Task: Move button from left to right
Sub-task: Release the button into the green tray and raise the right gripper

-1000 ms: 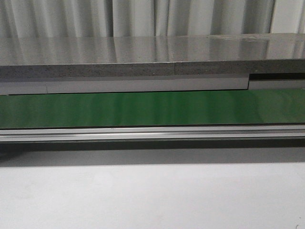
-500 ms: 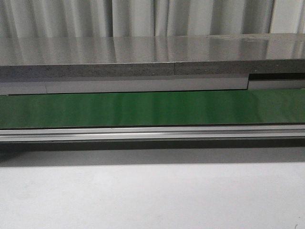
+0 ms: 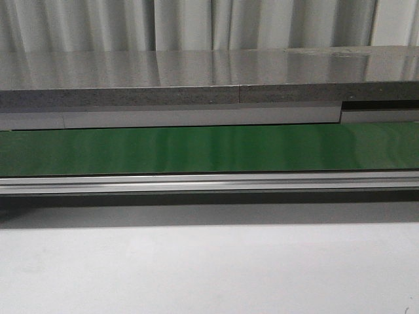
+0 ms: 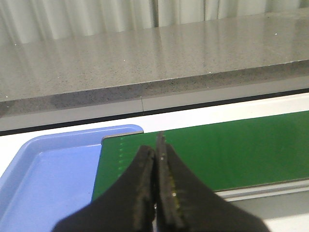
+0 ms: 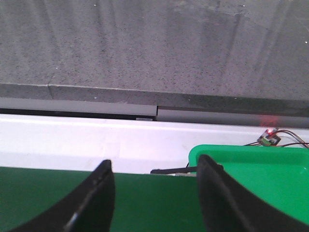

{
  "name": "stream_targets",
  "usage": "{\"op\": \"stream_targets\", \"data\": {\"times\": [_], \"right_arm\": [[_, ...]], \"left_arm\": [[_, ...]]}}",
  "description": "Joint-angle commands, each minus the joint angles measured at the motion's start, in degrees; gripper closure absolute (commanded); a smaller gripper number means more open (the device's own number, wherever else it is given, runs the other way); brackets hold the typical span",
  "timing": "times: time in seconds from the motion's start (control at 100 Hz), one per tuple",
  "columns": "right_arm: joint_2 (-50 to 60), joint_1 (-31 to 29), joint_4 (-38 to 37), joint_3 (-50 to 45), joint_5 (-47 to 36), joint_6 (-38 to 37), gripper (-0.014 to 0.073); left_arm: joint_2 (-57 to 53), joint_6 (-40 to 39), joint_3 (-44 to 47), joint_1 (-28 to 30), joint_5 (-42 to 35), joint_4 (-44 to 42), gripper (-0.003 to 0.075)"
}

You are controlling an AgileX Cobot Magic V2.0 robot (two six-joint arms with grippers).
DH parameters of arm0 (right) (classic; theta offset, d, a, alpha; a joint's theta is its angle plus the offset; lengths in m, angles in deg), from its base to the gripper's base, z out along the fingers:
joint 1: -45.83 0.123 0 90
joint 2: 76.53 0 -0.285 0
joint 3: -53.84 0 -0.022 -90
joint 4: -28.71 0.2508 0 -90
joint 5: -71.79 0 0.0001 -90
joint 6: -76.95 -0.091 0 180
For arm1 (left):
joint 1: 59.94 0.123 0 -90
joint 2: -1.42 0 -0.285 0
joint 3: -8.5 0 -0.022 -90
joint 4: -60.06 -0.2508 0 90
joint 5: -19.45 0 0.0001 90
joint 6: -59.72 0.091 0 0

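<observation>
While the button is nowhere to be seen in any view, the left tool (image 4: pixel 157 193) hangs with its fingers pressed together and empty at the lower centre of its wrist view, over the seam between a blue tray (image 4: pixel 43 179) and the green conveyor belt (image 4: pixel 231 150). At the bottom of the right wrist view, the right tool (image 5: pixel 154 198) moves with fingers spread wide over the belt, beside a green bin (image 5: pixel 260 179) at lower right. With the target unsighted, the likely risk is a blind reach: a pinched-shut tool could knock the yellow-capped switch aside rather than straddle it.
</observation>
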Motion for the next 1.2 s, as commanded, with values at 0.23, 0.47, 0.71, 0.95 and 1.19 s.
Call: {"op": "stream_targets", "data": {"times": [0.23,0.47,0.71,0.95,1.19], "right_arm": [[23.19,0.26,0.46,-16.25,-6.28,0.61,0.0188],[39.82,0.26,0.57,-23.01,-0.04,0.61,0.0188],[44.45,0.26,0.57,-23.35,5.44,0.61,0.0193],[44.45,0.26,0.57,-23.35,6.05,0.61,0.0505],[44.45,0.26,0.57,-23.35,6.00,0.61,0.0661]], "left_arm": [[0.37,-0.05,-1.67,-0.43,-4.42,0.26,0.0739],[0.37,-0.05,-1.67,-0.43,-4.42,0.26,0.0739],[0.37,-0.05,-1.67,-0.43,-4.42,0.26,0.0739],[0.37,-0.05,-1.67,-0.43,-4.42,0.26,0.0739],[0.37,-0.05,-1.67,-0.43,-4.42,0.26,0.0739]]}}
